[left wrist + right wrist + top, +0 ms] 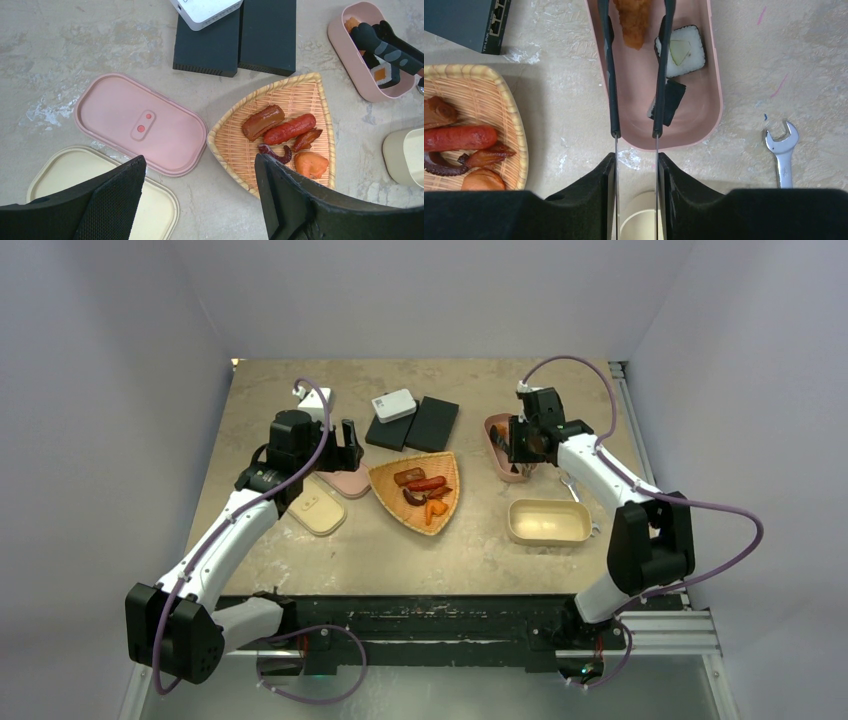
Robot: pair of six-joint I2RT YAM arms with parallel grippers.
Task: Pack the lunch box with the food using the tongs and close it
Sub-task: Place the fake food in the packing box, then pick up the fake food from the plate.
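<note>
Tongs (610,85) clamped between right pincer (636,160) fingers, tips inside pink box (704,100).

I have the orange triangular wicker tray (230,145) centred on the tabletop (480,560), small food pieces (289,129) on it; pink oval lid (140,122) left of it; two black flat boxes (235,37) behind; pink oval lunch box (696,107) right, slim black-tipped tongs (612,100) reaching in; cream oval box (548,522) nearer.

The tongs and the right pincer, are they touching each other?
Touching. The right wrist view shows the right pincer with its two fingers pressed against the outer sides of the thin metal arms of the tongs, no gap on either side.
</note>
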